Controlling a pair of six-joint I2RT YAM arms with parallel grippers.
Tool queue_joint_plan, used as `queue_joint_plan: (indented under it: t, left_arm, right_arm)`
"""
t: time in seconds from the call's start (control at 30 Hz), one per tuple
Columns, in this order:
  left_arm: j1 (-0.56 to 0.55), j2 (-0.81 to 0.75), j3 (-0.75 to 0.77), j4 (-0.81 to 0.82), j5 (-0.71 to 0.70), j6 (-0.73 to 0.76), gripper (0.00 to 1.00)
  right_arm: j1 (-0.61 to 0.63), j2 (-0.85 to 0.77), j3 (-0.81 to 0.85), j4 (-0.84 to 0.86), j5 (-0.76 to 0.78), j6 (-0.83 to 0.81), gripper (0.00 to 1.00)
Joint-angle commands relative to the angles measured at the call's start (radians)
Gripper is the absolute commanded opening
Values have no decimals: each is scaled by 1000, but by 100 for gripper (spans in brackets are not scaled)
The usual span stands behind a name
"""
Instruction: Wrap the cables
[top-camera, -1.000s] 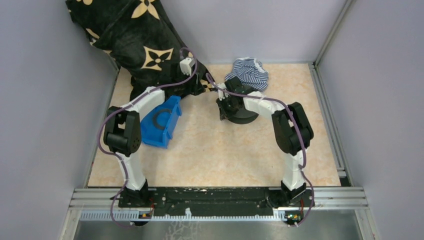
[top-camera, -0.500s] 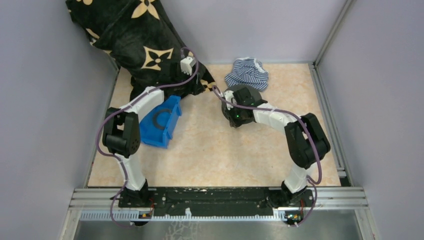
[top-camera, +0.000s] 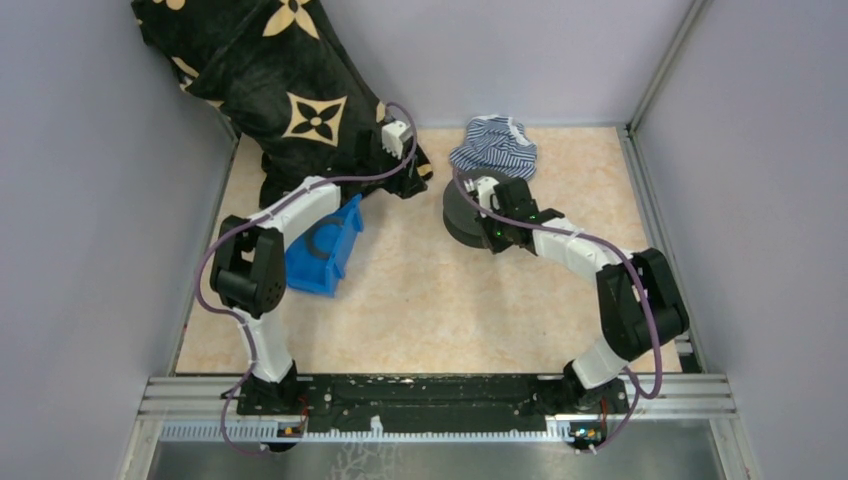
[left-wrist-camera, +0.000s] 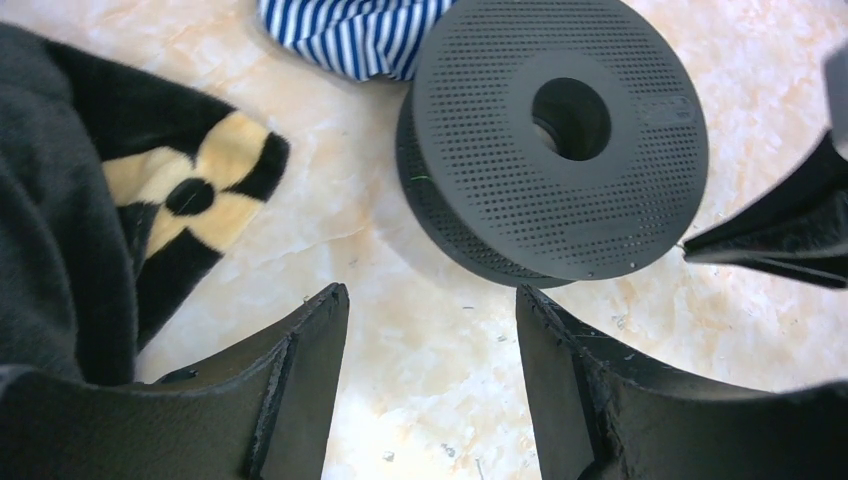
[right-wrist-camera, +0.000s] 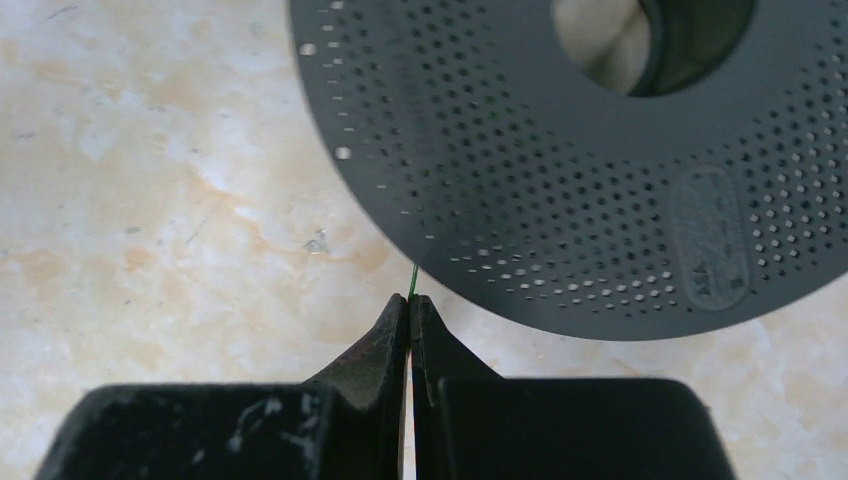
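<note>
The cable shows only as a short piece of thin green wire (right-wrist-camera: 413, 280) running from my right fingertips up under the rim of the black perforated spool (right-wrist-camera: 580, 150). My right gripper (right-wrist-camera: 411, 305) is shut on this wire, close beside the spool. In the top view the right gripper (top-camera: 485, 200) hovers over the spool (top-camera: 462, 222). My left gripper (left-wrist-camera: 432, 300) is open and empty, well above the floor, just short of the spool (left-wrist-camera: 555, 130). In the top view the left gripper (top-camera: 392, 150) is at the blanket's edge.
A black blanket with tan flowers (top-camera: 270, 80) fills the far left corner and shows in the left wrist view (left-wrist-camera: 100, 200). A blue-striped cloth (top-camera: 495, 145) lies behind the spool. A blue bin (top-camera: 325, 245) sits under the left arm.
My right gripper swung from the spool's left side to the middle of its front edge, with the elbow moving right. My left gripper shifted right, toward the spool.
</note>
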Motion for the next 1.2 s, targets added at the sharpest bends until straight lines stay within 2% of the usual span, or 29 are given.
queue_joint_plan:
  t: [0.0,0.33,0.53,0.8,0.9,1.03,1.17]
  left_arm:
    - [-39,6,16,31,51,44,68]
    - [-126,118,128,7,41,88,69]
    - [-171,176,188,-2,100,130,68]
    - [-240,249,298,-53,135,291,68]
    - [-247,287,340,-74,187,308,64]
    - [-263,322,375,-81,214,314,62]
    - [-288,343,372,-75,177,300,61]
  right_arm:
    - [-43,-40,-21,71,19,14,0]
    - [-132,-56,-36,70,22,44,0]
    - [-208,-34,-31,62,-26,93,0]
    - [-273,19,-9,79,-83,214,0]
    - [-301,43,4,86,-111,269,0]
    - [-330,62,-24,149,-158,324,0]
    - [-343,72,-80,274,-198,395,0]
